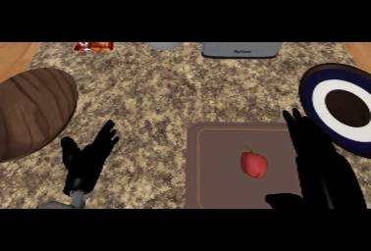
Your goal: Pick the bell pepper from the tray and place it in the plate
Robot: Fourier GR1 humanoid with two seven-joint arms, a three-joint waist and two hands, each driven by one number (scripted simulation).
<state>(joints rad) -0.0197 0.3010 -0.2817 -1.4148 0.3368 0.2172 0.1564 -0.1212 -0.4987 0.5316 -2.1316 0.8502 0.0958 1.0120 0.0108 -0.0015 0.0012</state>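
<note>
A red bell pepper (253, 164) with a small stem lies on the brown tray (217, 162) at the lower middle of the counter. My right hand (322, 166) is open over the tray's right edge, fingers straight and pointing away, thumb near the tray's lower right; it sits just right of the pepper without touching it. The plate (322, 105), dark blue with a white ring and a dark centre, lies at the right edge beyond that hand. My left hand (87, 157) rests open at the lower left, fingers up.
A round wooden board (33, 112) lies at the left. Along the far edge are a grey appliance (240, 49), a grey object (164, 46) and a red packet (93, 46). Speckled counter (159, 98) spreads between them.
</note>
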